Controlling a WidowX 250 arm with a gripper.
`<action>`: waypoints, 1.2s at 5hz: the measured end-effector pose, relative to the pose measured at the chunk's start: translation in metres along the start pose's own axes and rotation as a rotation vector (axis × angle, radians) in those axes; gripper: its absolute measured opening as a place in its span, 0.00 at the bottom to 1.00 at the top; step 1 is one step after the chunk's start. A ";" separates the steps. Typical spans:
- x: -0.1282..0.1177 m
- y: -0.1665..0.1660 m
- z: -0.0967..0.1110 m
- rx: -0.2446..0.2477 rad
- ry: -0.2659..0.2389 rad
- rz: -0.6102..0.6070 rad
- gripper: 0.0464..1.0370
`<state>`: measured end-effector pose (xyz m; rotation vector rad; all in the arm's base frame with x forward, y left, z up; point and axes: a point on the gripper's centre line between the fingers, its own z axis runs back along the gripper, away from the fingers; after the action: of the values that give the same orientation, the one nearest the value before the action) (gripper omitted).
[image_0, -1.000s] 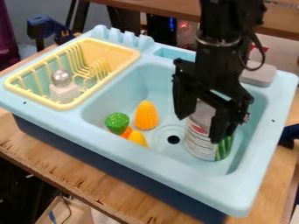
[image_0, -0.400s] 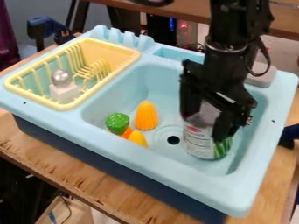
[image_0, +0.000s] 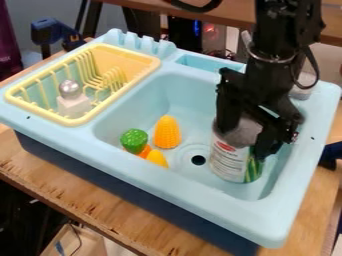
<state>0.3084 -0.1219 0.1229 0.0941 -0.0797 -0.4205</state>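
The black gripper (image_0: 246, 142) hangs over the right part of the sink basin, its fingers open and spread around the upper part of a can (image_0: 228, 159). This can has a white label with a red mark and a grey top, and it stands upright on the basin floor. A green striped surface (image_0: 254, 167) shows at the can's right side, partly behind a finger. Left of the drain are a yellow-orange corn-like toy (image_0: 167, 132), a green bumpy toy (image_0: 134, 140) with orange beneath it, and a smaller yellow-orange piece (image_0: 157, 158).
The light blue sink (image_0: 200, 210) rests on a wooden table (image_0: 87, 200). At its left, a yellow dish rack (image_0: 150, 64) holds a white block with a silver ball (image_0: 69, 88). A grey object (image_0: 304, 86) lies on the rear right rim.
The gripper has moved right since the middle frame. More of the can's grey top now shows between its fingers. The toys at the left are unmoved.
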 end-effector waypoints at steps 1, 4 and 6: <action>0.003 0.005 -0.001 0.035 0.021 0.014 0.96; 0.008 0.034 0.003 0.215 0.031 0.013 0.96; 0.011 0.037 0.015 0.111 -0.085 0.075 0.96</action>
<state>0.3322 -0.0938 0.1423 0.1816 -0.1900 -0.3454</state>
